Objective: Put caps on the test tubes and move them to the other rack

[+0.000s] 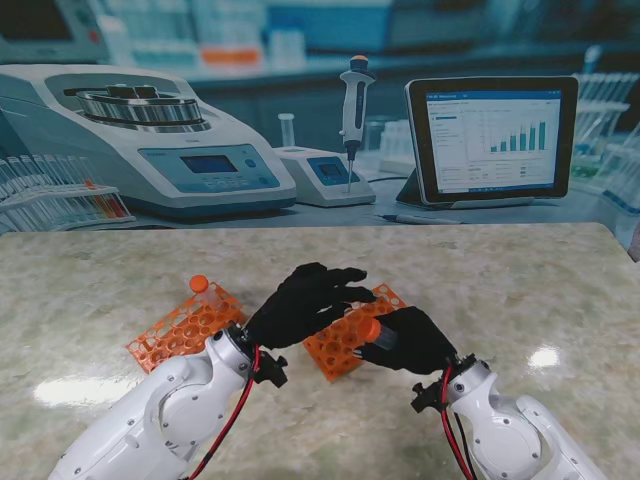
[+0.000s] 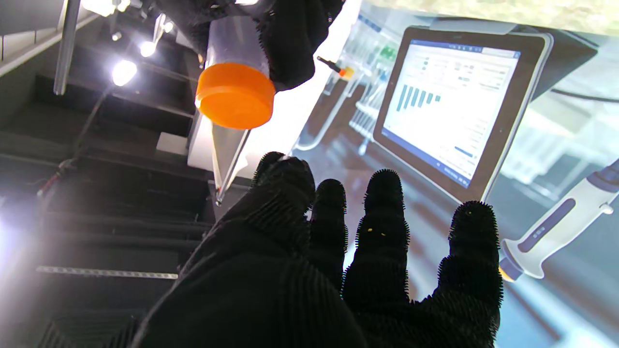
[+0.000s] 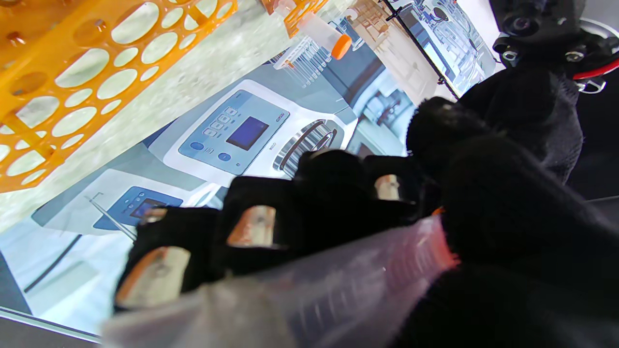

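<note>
Tablet screen [image 1: 490,135]: I see a bar chart and text lines, all too small to read.
Centrifuge panel [image 3: 234,133]: display and buttons, no legible characters.
Elsewhere: I can read nothing.

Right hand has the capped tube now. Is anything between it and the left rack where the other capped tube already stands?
Yes: the open left hand hovers over the right rack, directly between the capped tube in the right hand and the left rack. Nothing else visible blocks it.
</note>
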Controlling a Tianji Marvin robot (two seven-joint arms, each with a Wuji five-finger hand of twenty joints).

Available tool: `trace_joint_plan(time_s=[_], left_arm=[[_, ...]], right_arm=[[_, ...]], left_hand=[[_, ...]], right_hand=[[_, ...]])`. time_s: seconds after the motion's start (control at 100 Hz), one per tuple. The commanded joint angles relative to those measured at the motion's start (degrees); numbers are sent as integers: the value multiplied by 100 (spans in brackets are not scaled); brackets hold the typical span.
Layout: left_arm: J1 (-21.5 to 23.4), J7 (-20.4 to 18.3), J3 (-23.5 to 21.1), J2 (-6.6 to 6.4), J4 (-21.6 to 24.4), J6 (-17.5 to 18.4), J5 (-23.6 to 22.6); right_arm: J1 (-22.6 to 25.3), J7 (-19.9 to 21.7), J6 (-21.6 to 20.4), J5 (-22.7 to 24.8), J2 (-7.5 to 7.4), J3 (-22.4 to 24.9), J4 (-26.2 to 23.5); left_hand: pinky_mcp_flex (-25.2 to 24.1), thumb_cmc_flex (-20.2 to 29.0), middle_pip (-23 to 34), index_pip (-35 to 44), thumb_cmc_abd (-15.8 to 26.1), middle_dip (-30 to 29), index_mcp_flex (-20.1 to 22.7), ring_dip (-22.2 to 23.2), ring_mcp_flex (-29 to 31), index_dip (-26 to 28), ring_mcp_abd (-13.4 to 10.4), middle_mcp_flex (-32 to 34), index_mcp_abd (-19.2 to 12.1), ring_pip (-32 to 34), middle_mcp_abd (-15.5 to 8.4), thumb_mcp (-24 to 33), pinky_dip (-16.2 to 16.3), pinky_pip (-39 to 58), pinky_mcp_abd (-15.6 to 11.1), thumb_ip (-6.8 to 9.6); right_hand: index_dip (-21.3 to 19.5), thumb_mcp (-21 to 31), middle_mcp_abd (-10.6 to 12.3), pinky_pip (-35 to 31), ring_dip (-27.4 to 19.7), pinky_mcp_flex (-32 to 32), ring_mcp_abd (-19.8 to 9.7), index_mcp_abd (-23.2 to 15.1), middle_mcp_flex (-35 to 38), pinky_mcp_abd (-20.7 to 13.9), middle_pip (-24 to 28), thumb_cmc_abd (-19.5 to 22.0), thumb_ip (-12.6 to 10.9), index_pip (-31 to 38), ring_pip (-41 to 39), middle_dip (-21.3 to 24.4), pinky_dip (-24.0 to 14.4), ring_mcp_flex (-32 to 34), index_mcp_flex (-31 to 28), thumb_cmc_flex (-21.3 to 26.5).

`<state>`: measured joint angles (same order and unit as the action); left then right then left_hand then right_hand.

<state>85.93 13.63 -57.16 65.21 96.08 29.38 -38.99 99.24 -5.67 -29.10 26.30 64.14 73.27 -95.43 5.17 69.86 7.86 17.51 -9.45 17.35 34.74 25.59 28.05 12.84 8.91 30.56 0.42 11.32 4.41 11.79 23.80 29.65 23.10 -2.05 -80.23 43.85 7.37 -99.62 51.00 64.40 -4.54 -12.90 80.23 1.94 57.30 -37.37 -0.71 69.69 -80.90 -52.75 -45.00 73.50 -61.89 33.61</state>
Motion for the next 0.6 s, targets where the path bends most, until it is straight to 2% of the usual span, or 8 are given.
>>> trace_joint_plan(time_s=[0.0,0.07,0.15,0.21,0.26,0.28,0.3,0.59], left_arm=[[41,-44,0,-8,68,27,26],[53,-24,-1,-10,67,48,-10],[76,-47,1,-13,70,67,19],[68,-13,16,-14,53,64,-33],[55,-1,28,-20,38,56,-93],[49,6,35,-21,31,52,-110],[43,15,43,-20,23,51,-120],[-53,32,196,-6,-88,-4,-100]], right_arm=[[39,9,11,-1,15,-12,-29],[31,15,10,-8,15,-20,-23],[29,25,9,-11,13,-20,-20],[31,24,7,-10,13,-15,-21],[32,19,9,-7,14,-11,-21],[32,19,11,-7,14,-10,-21],[33,19,13,-7,14,-9,-22],[18,30,23,-17,13,-21,-13]], left_hand=[[-11,160,-108,-143,202,-161,88,-97,132,-67,54,-23,70,-114,49,-319,50,87,112,158],[-23,-49,-105,-146,111,-153,114,-101,118,-62,43,-29,106,-123,34,-463,50,78,99,153],[-44,-620,-101,-103,-184,-116,325,-105,85,50,16,-31,278,-138,52,-671,50,36,125,265],[-36,-907,-88,-59,-447,-99,503,-97,72,84,-62,-17,479,-132,64,-811,50,31,105,219],[-90,-1094,-88,-50,-484,-86,507,-92,23,114,-96,-45,565,-139,36,-855,37,-3,69,195],[-82,-1452,-73,-58,-645,-11,471,-45,20,430,-111,-69,598,-124,20,-310,56,-14,71,113],[-72,-1581,-61,-20,-710,10,462,-33,18,528,-115,-72,601,-117,18,-176,63,-9,69,87],[-108,-2238,17,1058,-1091,190,-291,45,-105,1490,-184,-276,623,-89,-18,274,62,-32,23,-49]], right_hand=[[-121,-13,21,-1540,349,436,-490,-265,227,-473,-9,60,148,245,-1139,-101,-235,221,-136,263],[-121,-14,15,-1540,349,436,-490,-265,229,-473,-7,62,149,245,-1139,-102,-235,221,-136,260],[-121,-14,17,-1540,349,436,-490,-265,228,-473,-8,62,148,245,-1139,-101,-235,221,-136,262],[-121,-17,22,-1540,349,436,-490,-265,228,-473,-7,63,149,245,-1139,-101,-235,221,-136,259],[-121,-15,21,-1540,349,436,-490,-265,229,-473,-6,62,148,245,-1139,-102,-235,221,-136,256],[-121,-15,20,-1540,349,436,-490,-265,229,-473,-6,58,148,245,-1139,-102,-235,221,-136,254],[-121,-12,18,-1540,349,436,-490,-265,228,-473,-6,63,148,245,-1139,-102,-235,221,-136,258],[-121,-17,6,-1540,349,436,-490,-265,227,-473,-13,56,149,245,-1139,-99,-235,221,-136,261]])
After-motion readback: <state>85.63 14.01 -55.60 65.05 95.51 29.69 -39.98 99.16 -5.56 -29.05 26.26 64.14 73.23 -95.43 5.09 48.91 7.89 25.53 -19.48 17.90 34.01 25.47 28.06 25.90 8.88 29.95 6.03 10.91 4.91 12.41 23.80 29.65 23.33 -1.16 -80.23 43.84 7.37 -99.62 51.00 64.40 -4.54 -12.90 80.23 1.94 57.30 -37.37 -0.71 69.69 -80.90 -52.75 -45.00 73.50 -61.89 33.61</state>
